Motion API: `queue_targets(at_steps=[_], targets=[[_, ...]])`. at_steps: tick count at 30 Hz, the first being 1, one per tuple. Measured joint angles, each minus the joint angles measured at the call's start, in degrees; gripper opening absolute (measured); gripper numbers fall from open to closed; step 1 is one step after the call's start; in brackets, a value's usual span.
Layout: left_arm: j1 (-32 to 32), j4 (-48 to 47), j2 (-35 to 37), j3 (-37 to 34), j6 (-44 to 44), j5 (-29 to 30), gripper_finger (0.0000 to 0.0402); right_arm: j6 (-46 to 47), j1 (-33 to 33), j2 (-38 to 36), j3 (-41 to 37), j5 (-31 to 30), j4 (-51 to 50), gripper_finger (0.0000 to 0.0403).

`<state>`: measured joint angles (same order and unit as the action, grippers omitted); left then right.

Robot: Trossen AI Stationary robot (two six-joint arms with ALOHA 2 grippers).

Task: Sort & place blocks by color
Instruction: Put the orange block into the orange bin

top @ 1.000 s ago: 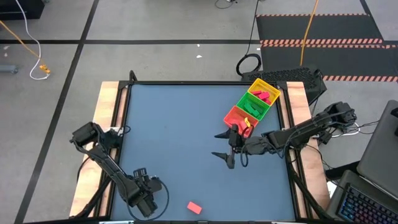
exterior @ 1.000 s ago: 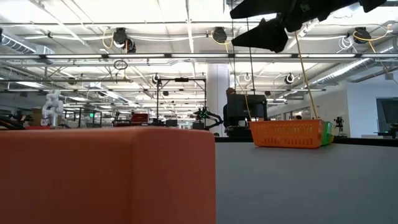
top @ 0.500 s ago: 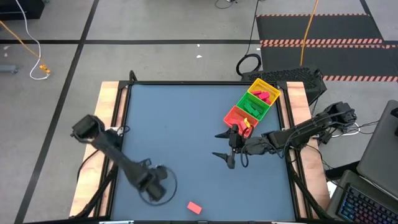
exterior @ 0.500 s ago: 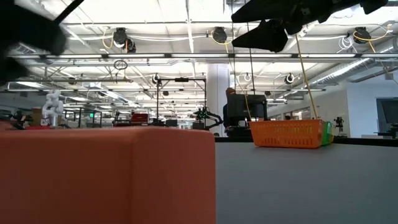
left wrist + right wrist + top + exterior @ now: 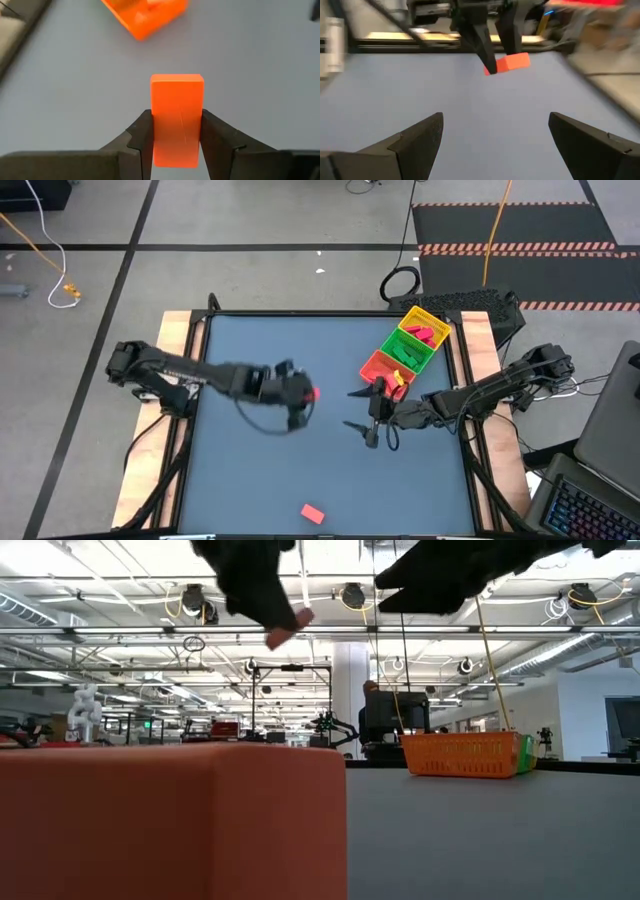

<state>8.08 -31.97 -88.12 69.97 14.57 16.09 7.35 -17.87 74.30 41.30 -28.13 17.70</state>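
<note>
Red block (image 5: 177, 117) pinched between left gripper's (image 5: 303, 395) fingers, held above table middle, clear of surface. Second red block (image 5: 312, 513) lies on table near front edge, well apart. Tray (image 5: 376, 366) at far right corner. Right gripper (image 5: 368, 413) hangs just beside tray, fingers spread, nothing held. Step, by my reckoning: carrying block to right gripper, to hand it over. Next move needs lining up block between right gripper's open fingers.

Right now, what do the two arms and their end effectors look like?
Both arms are black, slim and multi-jointed, with dark cables looping near the wrists. The left end effector has two matte black, angular fingers. The right end effector has two broad, black, wedge-shaped fingers. No markings visible.
</note>
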Motion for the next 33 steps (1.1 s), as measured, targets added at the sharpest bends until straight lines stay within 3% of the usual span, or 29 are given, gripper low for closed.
queue_targets(at_steps=[5, 8, 13, 15, 22, 26, 33], targets=[[-9.24, 10.44, -2.64, 0.1, -8.79, -8.44, 0.0123, -7.06, -0.39, -6.83, 0.0, -15.79, -0.38, 0.0357], [-12.66, 20.71, -5.61, 0.14, -11.2, -16.02, 0.0123, -9.83, 0.3, -10.17, 0.04, -19.17, -2.85, 0.0357], [-14.13, 34.64, -10.32, 0.12, -13.31, -26.21, 0.0123, -6.97, 2.34, -11.17, 0.04, -18.12, -5.91, 0.0357], [-13.48, 37.19, -10.89, 0.18, -16.49, -26.39, 0.0123, -4.34, 3.01, -11.03, 0.02, -16.94, -6.06, 0.0357], [-11.05, 42.65, -10.95, 0.16, -22.91, -24.5, 0.0123, -2.61, 4.99, -7.97, 0.04, -3.39, 0.76, 0.0356], [-10.89, 44.17, -10.95, 0.14, -22.85, -24.39, 0.0123, -3.56, 4.91, -5.33, 0.14, -2.06, 4.43, 0.0343], [-10.78, 44.33, -10.83, 0.18, -21.52, -24.21, 0.0123, -4.15, 4.94, -2.43, -0.04, -2.22, 6.18, 0.0272]])
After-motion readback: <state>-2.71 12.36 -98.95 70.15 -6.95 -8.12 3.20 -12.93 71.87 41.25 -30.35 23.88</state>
